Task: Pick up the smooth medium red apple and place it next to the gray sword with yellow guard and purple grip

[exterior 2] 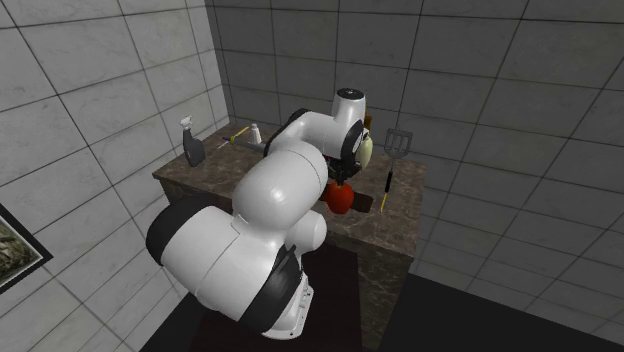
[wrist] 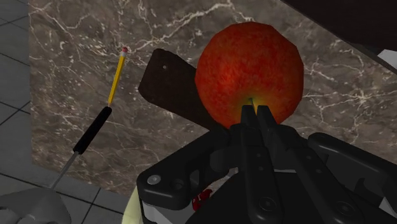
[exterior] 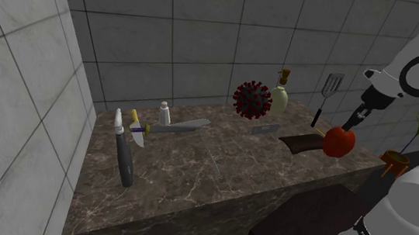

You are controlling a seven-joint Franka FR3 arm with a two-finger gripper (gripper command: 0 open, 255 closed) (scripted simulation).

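The red apple [exterior: 339,142] hangs just above the near right end of the marble counter [exterior: 195,174], over a dark brown slab [exterior: 299,143]. My gripper [exterior: 350,126] comes down on it from above. In the wrist view the two black fingers [wrist: 248,118] stand close together, pinched at the apple's [wrist: 249,71] stem end, so the gripper [wrist: 256,109] is shut on the apple. The gray sword [exterior: 177,126], with its yellow guard and purple grip, lies flat toward the counter's far left, well away from the apple. In the second exterior view the arm hides only the top of the apple [exterior 2: 340,198].
A spiky dark red ball [exterior: 252,99], a pale corked bottle [exterior: 279,99] and a spatula [exterior: 329,94] stand by the back wall. A small white bottle [exterior: 165,113] and a gray spray bottle [exterior: 124,154] flank the sword. A yellow pencil [wrist: 115,78] lies beside the slab.
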